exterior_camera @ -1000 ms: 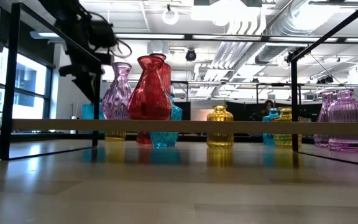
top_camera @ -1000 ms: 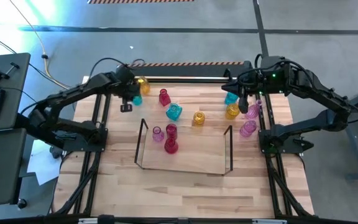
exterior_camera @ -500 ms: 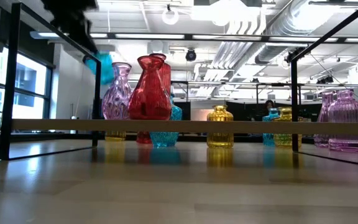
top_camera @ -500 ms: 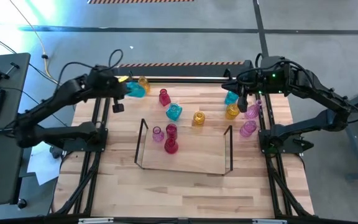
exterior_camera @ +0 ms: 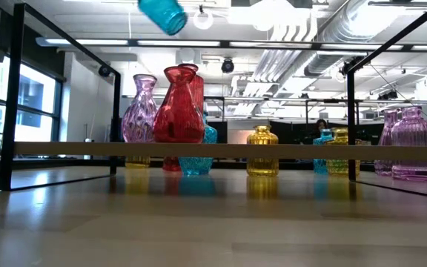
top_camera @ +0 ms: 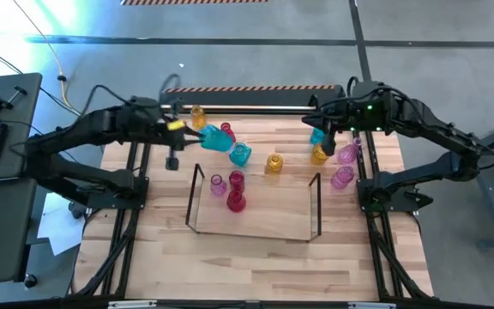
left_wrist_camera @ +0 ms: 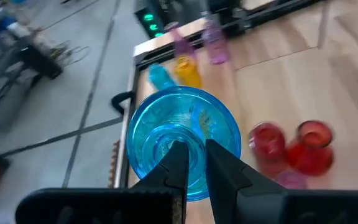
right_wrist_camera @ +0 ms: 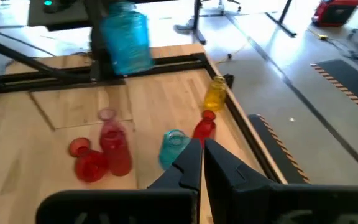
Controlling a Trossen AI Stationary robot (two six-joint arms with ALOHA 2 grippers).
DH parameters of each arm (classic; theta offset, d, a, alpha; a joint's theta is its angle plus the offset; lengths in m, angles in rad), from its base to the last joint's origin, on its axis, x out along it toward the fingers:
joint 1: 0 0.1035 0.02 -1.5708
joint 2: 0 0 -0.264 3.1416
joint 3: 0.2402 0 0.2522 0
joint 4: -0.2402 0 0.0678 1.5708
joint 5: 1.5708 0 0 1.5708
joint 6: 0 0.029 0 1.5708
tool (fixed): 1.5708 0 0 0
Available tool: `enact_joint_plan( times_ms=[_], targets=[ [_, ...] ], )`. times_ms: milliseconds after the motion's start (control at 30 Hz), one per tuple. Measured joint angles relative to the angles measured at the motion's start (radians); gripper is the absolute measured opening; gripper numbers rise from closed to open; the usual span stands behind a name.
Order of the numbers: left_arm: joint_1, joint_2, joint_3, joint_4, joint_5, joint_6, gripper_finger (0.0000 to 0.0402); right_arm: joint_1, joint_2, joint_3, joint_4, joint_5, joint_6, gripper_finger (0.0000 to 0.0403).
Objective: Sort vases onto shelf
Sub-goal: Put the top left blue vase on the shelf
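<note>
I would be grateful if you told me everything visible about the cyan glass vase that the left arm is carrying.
The cyan translucent glass vase is a small ribbed bottle shape with a round open mouth. It is off the wooden table, tilted well over, above the table's far-left part, near the tall red glass vase and behind the wooden shelf. The left gripper holds it with jaws pinching its rim, one inside the mouth. Nothing else touches it.

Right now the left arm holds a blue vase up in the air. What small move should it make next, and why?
Probably carry it on toward the shelf. The left gripper is shut on the blue vase, which hangs tilted above the table, not yet over the shelf. A pink vase and two red vases fill the shelf's left end, so the bare middle looks the safer spot.
</note>
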Motion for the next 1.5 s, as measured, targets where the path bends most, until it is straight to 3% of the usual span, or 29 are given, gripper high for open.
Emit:
enact_joint_plan(
  times_ms=[333,667,1100,1500],
  targets=[
    [-0.147,0.312,0.178,0.004,-0.010,-0.008,0.0025,0.000,0.000,-0.026,-0.099,0.179,0.053,0.0000],
    [-0.198,0.547,0.261,0.041,0.000,0.009,0.0025,0.000,0.000,-0.026,-0.114,0.190,0.071,0.0000],
    [-0.240,0.758,0.268,0.083,0.054,0.049,0.0025,0.000,0.000,-0.026,-0.114,0.190,0.069,0.0000],
    [-0.233,0.790,0.268,0.091,0.043,0.069,0.0025,0.000,0.000,-0.026,-0.114,0.190,0.052,0.0000]
  ],
)
